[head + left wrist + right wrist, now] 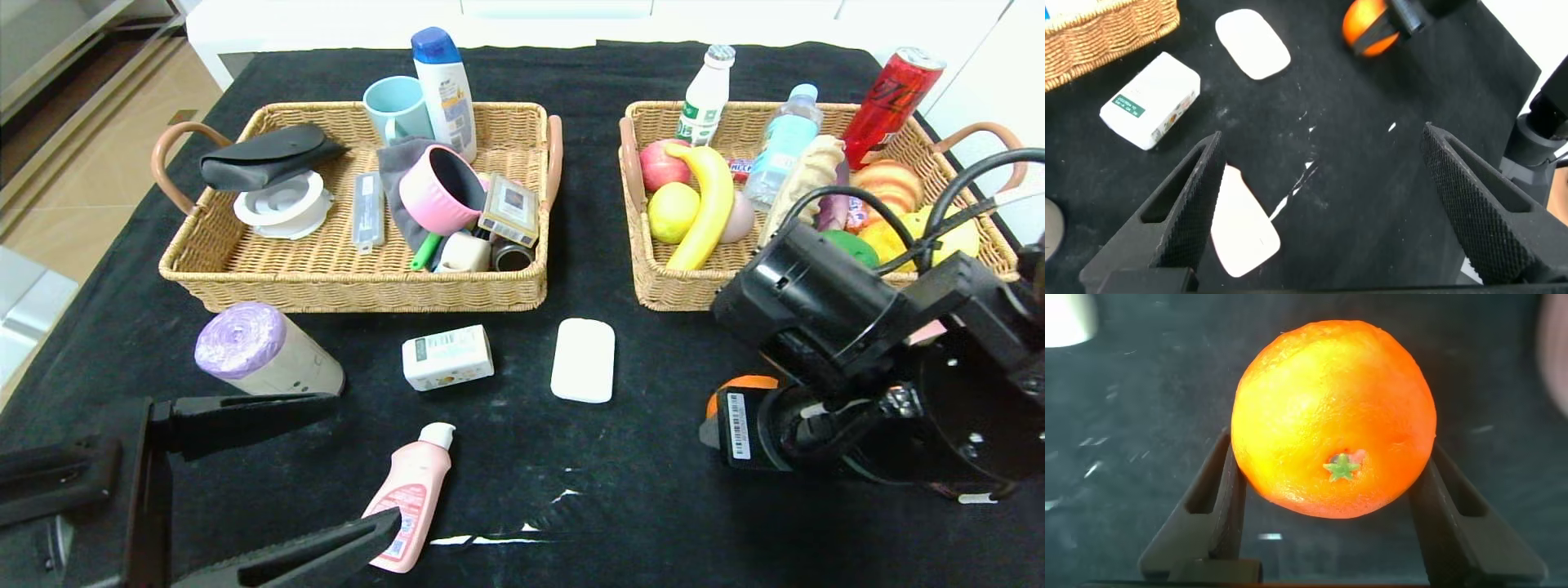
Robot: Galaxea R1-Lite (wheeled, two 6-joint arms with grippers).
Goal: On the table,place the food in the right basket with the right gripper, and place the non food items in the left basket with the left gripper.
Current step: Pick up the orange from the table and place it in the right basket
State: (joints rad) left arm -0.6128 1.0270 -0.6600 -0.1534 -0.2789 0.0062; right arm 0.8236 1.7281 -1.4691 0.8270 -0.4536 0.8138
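A round orange fruit (1333,416) sits between the fingers of my right gripper (1331,449), which is shut on it low over the black table (620,490), in front of the right basket (678,290). In the head view only a sliver of the orange (747,382) shows under the arm. My left gripper (365,457) stands open at the front left, with the lying pink bottle (412,498) just beside its inner finger. The white box with green print (447,357), the plain white bar (583,359) and the grey roll with a purple end (265,353) lie before the left basket (351,290).
The left basket holds a pink cup (441,189), a mug, a shampoo bottle, a black case and small items. The right basket is crowded with a banana (709,208), apples, bottles and a red can. White scuffs mark the cloth near the front.
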